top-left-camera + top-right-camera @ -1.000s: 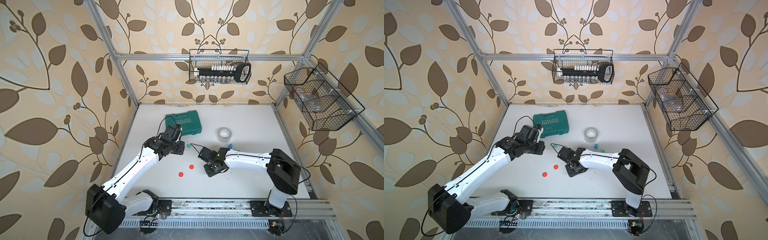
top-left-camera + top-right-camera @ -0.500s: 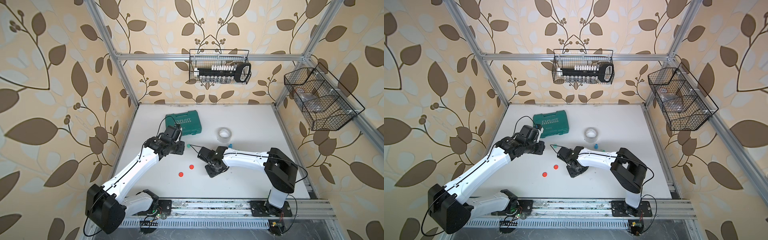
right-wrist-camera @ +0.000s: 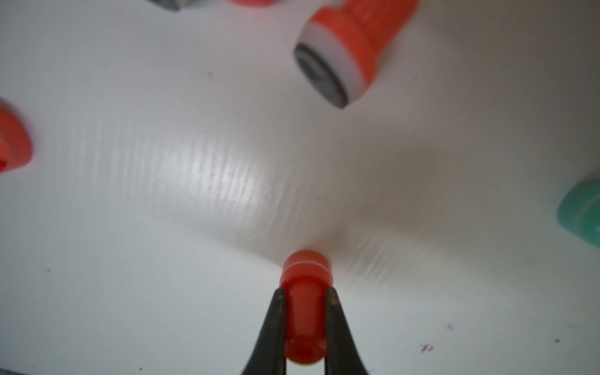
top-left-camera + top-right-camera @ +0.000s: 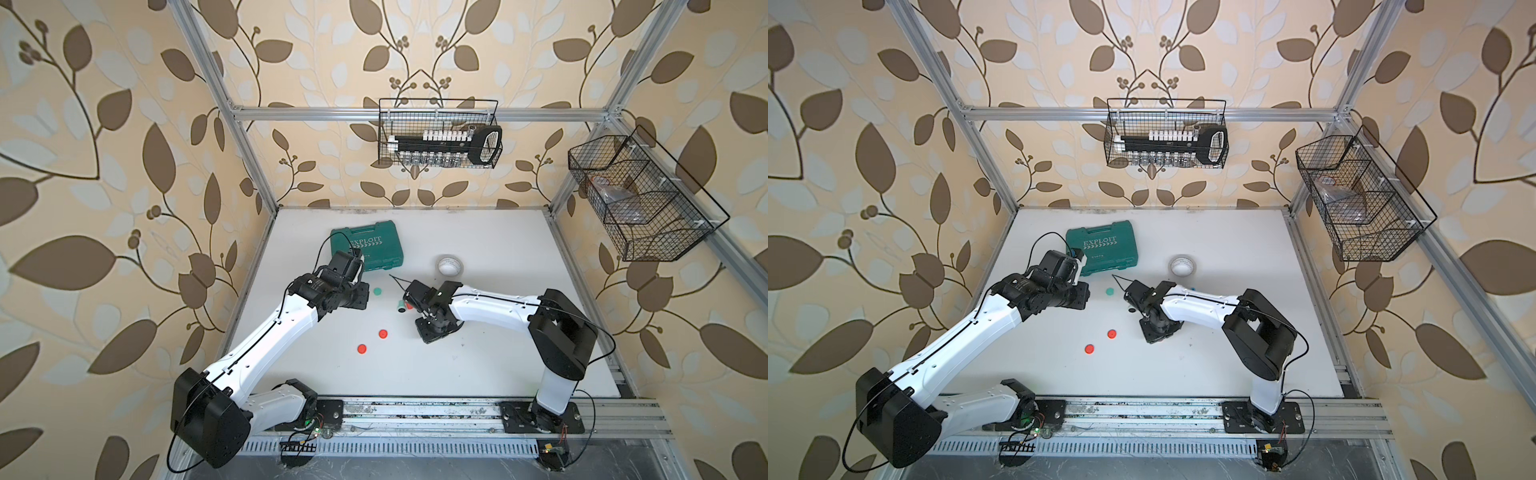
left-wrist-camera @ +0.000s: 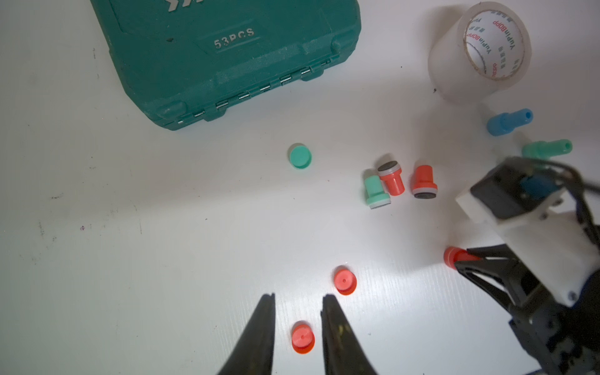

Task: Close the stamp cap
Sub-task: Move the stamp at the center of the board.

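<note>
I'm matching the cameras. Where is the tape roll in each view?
In a top view: tape roll, right of the green case.
In a top view: tape roll, right of the case.
Left wrist: tape roll, apart from the case.
Right wrist: not in it.
Landmark: the green case.

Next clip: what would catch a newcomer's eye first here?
The right claw near mid-table, shut on a small red stamp. Next, the left claw, jaws apart, with a loose red cap seen between them, and the green tool case at the back.
</note>
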`<state>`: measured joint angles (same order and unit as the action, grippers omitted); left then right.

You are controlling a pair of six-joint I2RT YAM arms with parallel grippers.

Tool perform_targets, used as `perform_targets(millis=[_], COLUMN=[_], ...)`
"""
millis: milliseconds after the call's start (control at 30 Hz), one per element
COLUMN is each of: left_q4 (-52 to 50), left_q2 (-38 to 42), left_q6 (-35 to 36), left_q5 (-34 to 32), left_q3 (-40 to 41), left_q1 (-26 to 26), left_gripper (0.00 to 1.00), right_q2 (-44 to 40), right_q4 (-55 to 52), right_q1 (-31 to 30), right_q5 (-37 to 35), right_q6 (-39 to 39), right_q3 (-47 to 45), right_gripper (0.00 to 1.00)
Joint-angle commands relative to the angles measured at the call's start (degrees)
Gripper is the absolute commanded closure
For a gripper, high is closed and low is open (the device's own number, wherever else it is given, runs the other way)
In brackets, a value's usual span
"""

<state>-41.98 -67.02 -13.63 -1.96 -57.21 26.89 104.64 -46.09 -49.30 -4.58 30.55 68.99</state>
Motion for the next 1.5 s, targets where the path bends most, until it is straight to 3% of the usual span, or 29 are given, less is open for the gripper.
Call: perform_targets(millis=[0, 200, 600, 900, 1467], left_q4=[-0.3, -0.4, -0.4, -0.3, -0.5], left_q2=[0.3, 0.3, 0.5, 0.4, 0.1], left_q6=[0.6, 0.6, 0.6, 0.6, 0.7], left_q5=[-0.2, -0.4, -0.7, -0.7, -0.8], left_q3=[0.3, 0.3, 0.3, 0.3, 0.4], left_q1=[-0.5, -0.5, -0.5, -0.5, -0.5], left_gripper=[0.72, 0.72, 0.72, 0.71, 0.71], right_q2=[-0.5, 2.9, 8.9, 8.6, 8.3], right_q4=[-2.3, -2.8, -5.7, -7.2, -7.8], right_q1=[3.9, 10.3, 17.5, 17.7, 18.2], right_q5=[-1.5, 0.1, 0.0, 0.1, -1.4], right_q6=[-3.4, -8.1, -12.8, -13.3, -13.8], right_q3=[-1.3, 3.9, 14.0, 16.6, 16.1], right_gripper=[1.00, 1.00, 0.97, 0.81, 0.85])
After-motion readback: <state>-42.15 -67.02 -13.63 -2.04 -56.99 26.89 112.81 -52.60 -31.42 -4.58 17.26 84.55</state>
